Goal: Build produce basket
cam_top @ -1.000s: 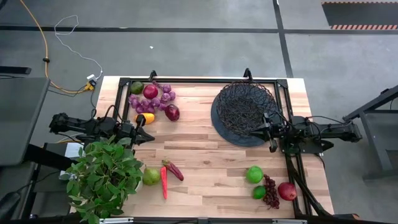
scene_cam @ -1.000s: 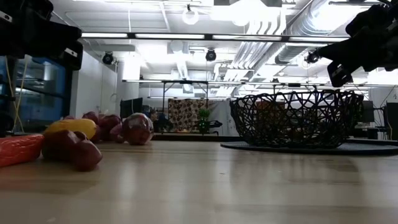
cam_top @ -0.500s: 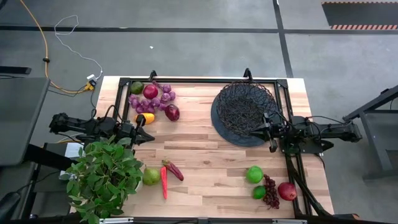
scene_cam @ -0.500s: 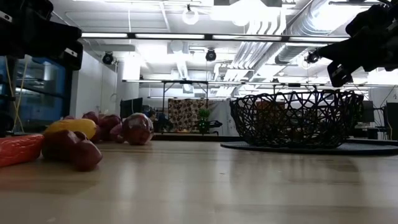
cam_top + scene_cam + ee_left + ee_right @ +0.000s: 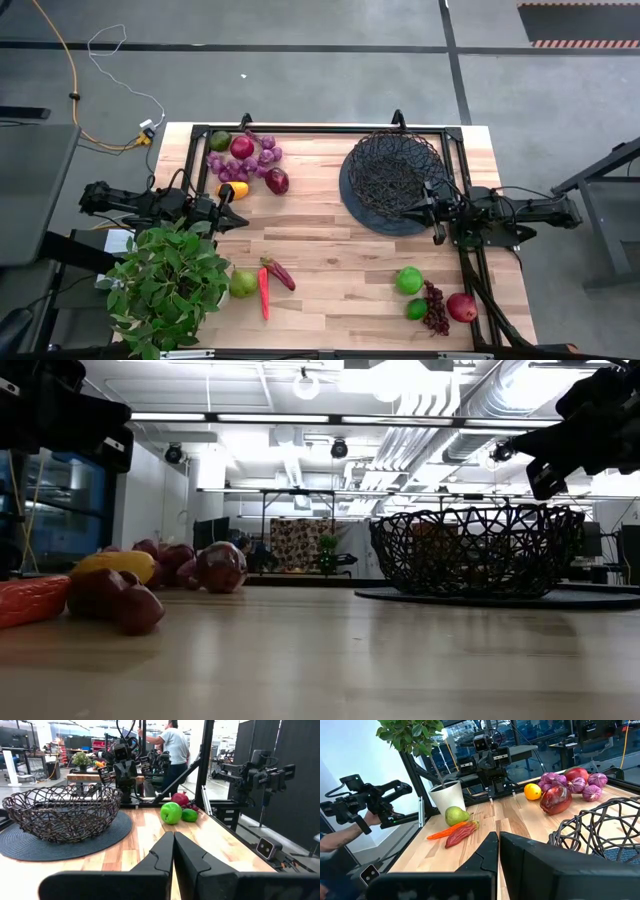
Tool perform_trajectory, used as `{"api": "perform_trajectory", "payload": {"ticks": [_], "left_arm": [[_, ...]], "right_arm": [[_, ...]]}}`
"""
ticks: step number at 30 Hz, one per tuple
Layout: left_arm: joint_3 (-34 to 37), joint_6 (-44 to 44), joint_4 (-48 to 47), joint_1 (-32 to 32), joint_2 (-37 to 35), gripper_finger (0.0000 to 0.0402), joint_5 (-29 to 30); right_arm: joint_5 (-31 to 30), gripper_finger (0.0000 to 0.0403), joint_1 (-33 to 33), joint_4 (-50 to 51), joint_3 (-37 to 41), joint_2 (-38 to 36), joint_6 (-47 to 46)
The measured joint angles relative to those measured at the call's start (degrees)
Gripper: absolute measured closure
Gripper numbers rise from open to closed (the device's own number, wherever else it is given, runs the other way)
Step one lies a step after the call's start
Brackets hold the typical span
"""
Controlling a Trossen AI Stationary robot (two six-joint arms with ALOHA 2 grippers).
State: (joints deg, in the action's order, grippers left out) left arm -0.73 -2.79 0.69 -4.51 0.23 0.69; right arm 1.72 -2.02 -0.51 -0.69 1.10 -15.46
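The black wire basket [image 5: 392, 178] stands on its dark round base at the far right of the table. One group of produce lies at the far left: purple onions [image 5: 248, 160], red apples [image 5: 277, 181], a lime [image 5: 220, 141] and an orange [image 5: 234, 190]. A pear [image 5: 243, 284], a carrot and a red chilli [image 5: 270, 283] lie near the front left. A green fruit [image 5: 408, 280], grapes [image 5: 435, 308] and a red apple [image 5: 461, 306] lie at the front right. My left gripper [image 5: 173, 851] hovers shut at the table's left edge. My right gripper [image 5: 498, 851] hovers shut beside the basket's near right rim. Neither holds anything.
A leafy potted plant [image 5: 170, 285] in a white pot stands at the front left corner, right beside the left arm. A black frame [image 5: 330, 128] runs along the far edge and down the right side. Bare wood [image 5: 330, 240] lies mid-table. A person [image 5: 172, 745] stands beyond the table.
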Motion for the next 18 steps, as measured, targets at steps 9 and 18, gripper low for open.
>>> {"api": "perform_trajectory", "payload": {"ticks": [9, 18], "left_arm": [[0.0, -0.01, -0.11, -0.26, 0.35, 0.0401, 0.0], [0.0, -0.02, -0.15, -0.59, 0.35, 0.0401, 0.0]], "right_arm": [[0.0, 0.0402, 0.0, 0.0, 0.02, 0.02, 0.0], [0.0, 0.0402, -0.02, 0.0, 0.01, 0.02, -0.05]]}}
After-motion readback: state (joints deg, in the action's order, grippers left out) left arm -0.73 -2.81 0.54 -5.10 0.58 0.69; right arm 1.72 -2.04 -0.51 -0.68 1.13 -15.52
